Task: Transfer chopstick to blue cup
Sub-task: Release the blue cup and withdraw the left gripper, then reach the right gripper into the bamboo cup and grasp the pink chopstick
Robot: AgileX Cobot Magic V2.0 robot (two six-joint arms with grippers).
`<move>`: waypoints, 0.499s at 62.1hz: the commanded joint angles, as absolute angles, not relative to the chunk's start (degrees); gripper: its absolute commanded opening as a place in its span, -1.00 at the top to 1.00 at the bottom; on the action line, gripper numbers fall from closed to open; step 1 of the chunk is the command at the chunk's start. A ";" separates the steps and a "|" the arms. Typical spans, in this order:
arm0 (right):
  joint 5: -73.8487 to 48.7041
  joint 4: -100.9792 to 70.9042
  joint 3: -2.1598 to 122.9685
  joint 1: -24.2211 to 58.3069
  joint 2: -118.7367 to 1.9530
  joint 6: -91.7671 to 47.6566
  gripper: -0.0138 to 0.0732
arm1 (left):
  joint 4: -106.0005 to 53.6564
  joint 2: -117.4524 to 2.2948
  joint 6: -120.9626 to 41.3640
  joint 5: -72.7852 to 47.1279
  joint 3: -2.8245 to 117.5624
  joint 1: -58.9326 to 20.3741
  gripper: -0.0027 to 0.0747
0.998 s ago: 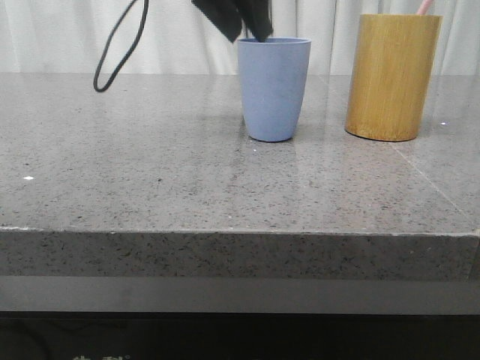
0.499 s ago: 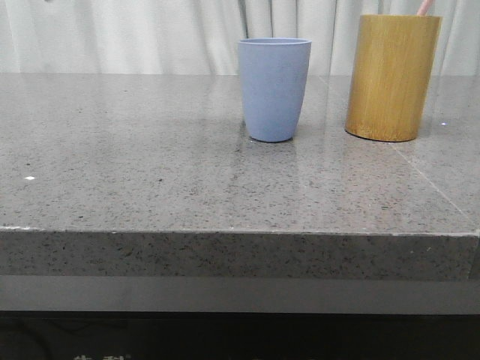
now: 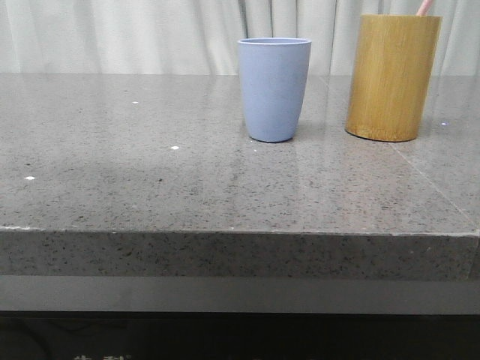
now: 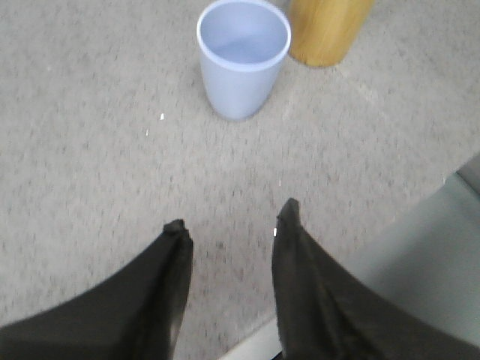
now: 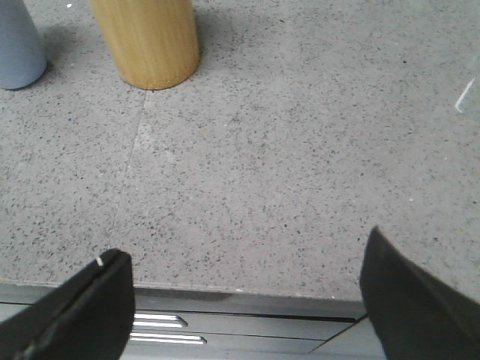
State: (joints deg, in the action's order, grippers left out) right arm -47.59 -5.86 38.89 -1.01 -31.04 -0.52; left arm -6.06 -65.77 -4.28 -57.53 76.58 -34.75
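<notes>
Chopstick (image 3: 424,7) stands in bamboo holder (image 3: 391,77), well apart from both empty, spread pincers (image 4: 232,225) (image 5: 244,262)

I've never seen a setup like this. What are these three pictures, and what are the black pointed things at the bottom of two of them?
These come from a two-armed robot at a grey stone table. One camera looks forward over the table; the other two sit on the wrists, looking down past each hand. The black shapes are the fingers: the left hand and the right hand, both open and holding nothing. On the table stand a blue cup, empty as the left wrist camera shows, and beside it a taller bamboo holder. A pink chopstick tip pokes out of the holder. The job is to move it into the blue cup; that has not happened yet.
</notes>
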 commanded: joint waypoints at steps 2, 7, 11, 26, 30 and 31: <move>-43.46 -9.06 40.74 -1.01 -31.61 -4.22 -0.75 | -7.14 -57.22 -3.69 -49.49 69.49 -35.04 0.22; -42.72 -11.35 40.74 -1.01 -31.61 -7.06 -0.75 | -7.14 -51.83 -3.69 -46.98 64.35 -35.04 0.22; -42.13 -13.43 40.74 -1.01 -31.61 -9.24 -0.75 | -7.14 -48.97 -3.69 -45.72 60.97 -35.04 0.22; -39.34 -16.45 43.17 -1.01 -34.48 -12.18 -0.75 | -7.04 -42.39 -3.69 -44.44 56.31 -35.04 0.22; -39.34 -16.98 45.56 -1.01 -36.73 -13.01 -0.75 | -7.04 -42.11 -3.69 -44.54 56.31 -35.04 0.22; -39.34 -17.23 46.14 -1.01 -37.35 -13.20 -0.75 | -7.04 -42.00 -3.69 -44.52 56.31 -35.04 0.22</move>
State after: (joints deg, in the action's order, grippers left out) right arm -44.25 -15.45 42.04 -1.01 -34.69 -11.51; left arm -6.20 -42.57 -4.28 -49.09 54.99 -34.75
